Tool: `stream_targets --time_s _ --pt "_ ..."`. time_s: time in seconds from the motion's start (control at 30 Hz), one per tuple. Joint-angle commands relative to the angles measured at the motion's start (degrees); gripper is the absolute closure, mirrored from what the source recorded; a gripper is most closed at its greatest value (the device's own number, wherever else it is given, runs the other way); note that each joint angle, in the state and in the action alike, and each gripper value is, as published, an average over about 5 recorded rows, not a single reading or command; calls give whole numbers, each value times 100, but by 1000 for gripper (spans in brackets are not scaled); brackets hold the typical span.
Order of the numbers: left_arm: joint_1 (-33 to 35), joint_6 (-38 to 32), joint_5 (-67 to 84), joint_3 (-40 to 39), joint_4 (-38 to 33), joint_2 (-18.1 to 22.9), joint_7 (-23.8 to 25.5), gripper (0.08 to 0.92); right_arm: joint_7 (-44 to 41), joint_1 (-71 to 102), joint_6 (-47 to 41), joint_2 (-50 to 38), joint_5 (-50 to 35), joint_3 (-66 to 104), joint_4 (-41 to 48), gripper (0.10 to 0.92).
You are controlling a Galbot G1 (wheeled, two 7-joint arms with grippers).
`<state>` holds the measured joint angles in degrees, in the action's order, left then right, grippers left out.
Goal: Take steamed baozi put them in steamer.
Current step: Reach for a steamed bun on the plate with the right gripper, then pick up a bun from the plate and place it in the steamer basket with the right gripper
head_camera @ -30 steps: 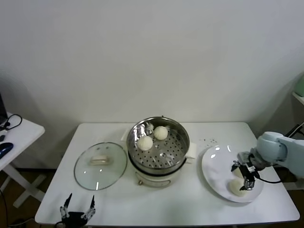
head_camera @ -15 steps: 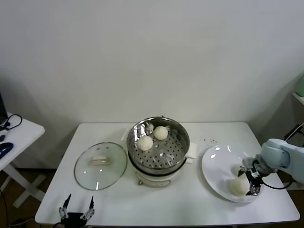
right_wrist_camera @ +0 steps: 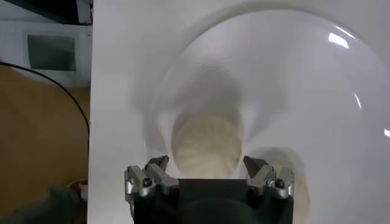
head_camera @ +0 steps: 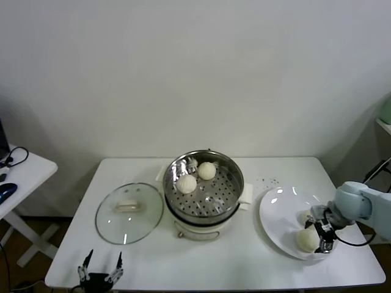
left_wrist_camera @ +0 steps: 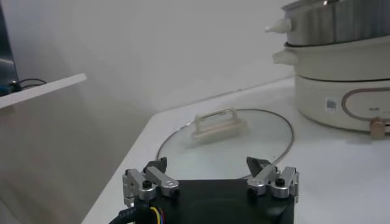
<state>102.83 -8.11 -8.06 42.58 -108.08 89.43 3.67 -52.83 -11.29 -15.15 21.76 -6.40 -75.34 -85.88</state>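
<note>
The steel steamer on its cream cooker base holds two baozi. Two more baozi lie on the white plate at the right: one near the front, one behind it. My right gripper is low over the plate's right side, open. In the right wrist view a baozi lies just ahead of the gripper, between the spread fingertips, and the other baozi lies beside it. My left gripper is parked at the table's front left, open and empty.
A glass lid with a cream handle lies flat left of the steamer; it also shows in the left wrist view, with the cooker base beyond. A side table with cables stands at the far left.
My right gripper has shifted slightly right and toward the front of the plate, settling lower beside the front baozi. The left arm has not moved.
</note>
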Motion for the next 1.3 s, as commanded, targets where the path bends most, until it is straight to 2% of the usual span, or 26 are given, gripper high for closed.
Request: stream_targets --time_s 0.03,0.53,0.73,0.87,1.0,1.17,1.3 --pt "-7 -13 -9 -11 30 -19 -2 177 52 115 -15 3 24 128 -10 251" --pt "20 -46 -64 -17 23 -43 -11 177 -101 -312 178 60 57 345 -79 389" --pt "31 -29 -121 -21 11 -33 -8 177 -424 -2478 866 8 -107 -908 -590 395" --pt "34 -8 -136 -25 -8 -22 -13 177 -663 -4650 1600 553 -680 -2281 -691 397" --pt "26 6 -136 -21 -54 -16 -27 177 -974 -5962 2166 1431 -1419 -2568 -448 398" --pt "22 16 -112 6 -143 -7 -27 177 -1270 -6175 2521 2333 -1934 -1511 30 397" --pt "18 21 -106 6 -187 9 -26 177 -1272 -5926 2671 2820 -1822 -804 -283 397"
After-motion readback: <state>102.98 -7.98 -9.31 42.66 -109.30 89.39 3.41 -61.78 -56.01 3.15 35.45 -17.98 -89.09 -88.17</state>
